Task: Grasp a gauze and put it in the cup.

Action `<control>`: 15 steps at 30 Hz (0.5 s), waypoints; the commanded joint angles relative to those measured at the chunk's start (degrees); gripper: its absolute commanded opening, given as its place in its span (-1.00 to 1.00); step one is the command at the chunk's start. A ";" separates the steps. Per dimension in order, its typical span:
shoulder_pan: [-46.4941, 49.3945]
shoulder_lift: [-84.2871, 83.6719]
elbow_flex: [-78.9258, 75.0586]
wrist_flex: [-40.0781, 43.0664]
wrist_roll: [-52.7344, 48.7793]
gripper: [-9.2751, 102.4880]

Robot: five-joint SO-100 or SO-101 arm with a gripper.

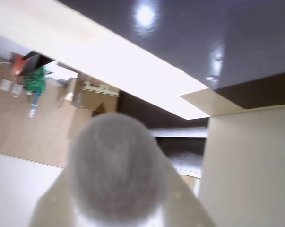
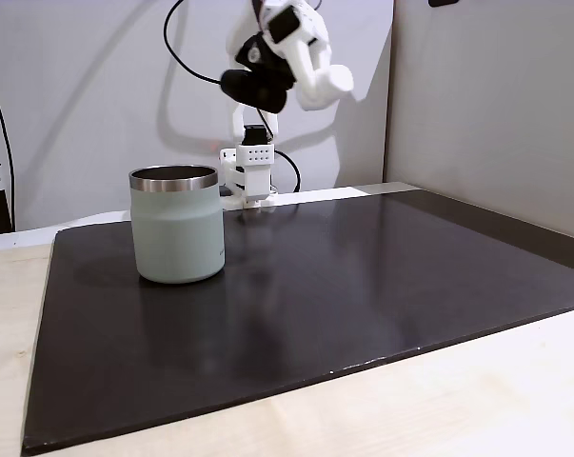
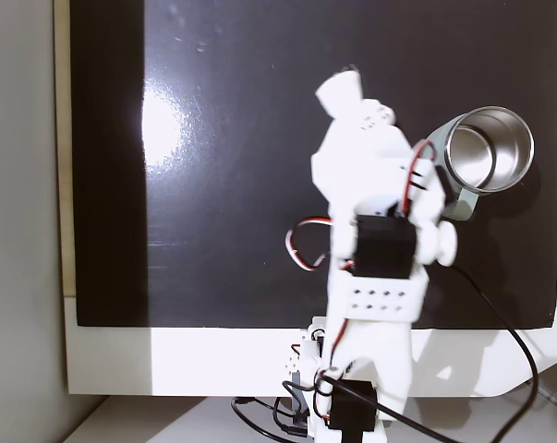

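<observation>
Lighting bright and even, indoor. Wrist view soft throughout: the gauze is a grey out-of-focus blob near the lens, and the pale strip above it is washed out to white. Glossy black mat gives glare: two bright spots in the wrist view, a large white hotspot at upper left in a fixed view. Cup sharp, with a faint shadow on the mat; arm shadows fall on the far wall.

1 gauze, 1 cup, 1 black mat, 1 arm
</observation>
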 commanded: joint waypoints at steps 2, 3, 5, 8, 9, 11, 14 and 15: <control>5.98 4.31 -2.37 0.70 -1.85 -0.82; 7.65 4.48 -2.37 0.88 -2.37 -0.82; 11.16 4.57 -2.37 1.05 -3.25 -0.82; 16.35 4.48 -2.37 0.70 -4.83 -0.82; 18.11 4.48 -2.37 0.35 -5.36 -0.81; 21.45 4.13 -2.37 -0.44 -6.33 -0.81; 25.75 2.55 -2.37 -1.41 -7.38 -0.81; 26.89 1.93 -2.37 -1.85 -7.82 -0.81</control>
